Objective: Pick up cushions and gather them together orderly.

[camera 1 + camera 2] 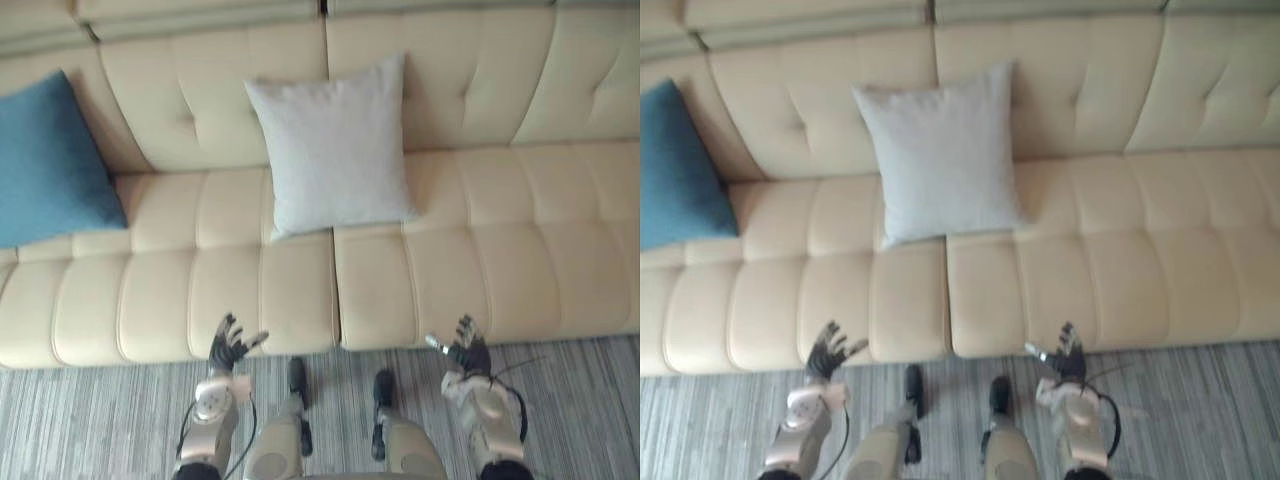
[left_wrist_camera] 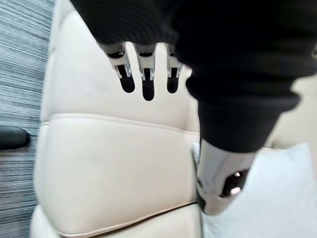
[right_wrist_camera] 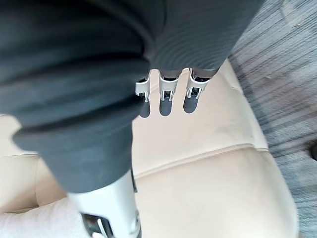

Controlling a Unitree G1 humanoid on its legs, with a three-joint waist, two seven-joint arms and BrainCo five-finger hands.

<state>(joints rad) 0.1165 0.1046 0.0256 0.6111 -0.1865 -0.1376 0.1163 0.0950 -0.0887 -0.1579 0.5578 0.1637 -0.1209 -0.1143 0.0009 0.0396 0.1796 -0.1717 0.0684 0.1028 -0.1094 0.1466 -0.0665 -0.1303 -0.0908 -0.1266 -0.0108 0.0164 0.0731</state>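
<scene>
Item: cream sofa (image 1: 500, 230) with tufted back and padded seat, which we logged as standing on a grey striped carpet (image 1: 90, 420). Item: pale grey cushion (image 1: 335, 145), upright, leaning on the backrest near the middle seam. Item: blue cushion (image 1: 45, 165), propped against the back at the far left of the sofa, well apart from the grey one. Left hand (image 1: 230, 345) and right hand (image 1: 468, 352) hovered by the seat's front edge, fingers straight and spread, each empty. We judged the task at its opening step, with neither cushion lifted and the pair not yet gathered. The next move, in our view, called for a forward reach to the grey cushion, a hold on its soft edge, then carriage toward the blue one.
</scene>
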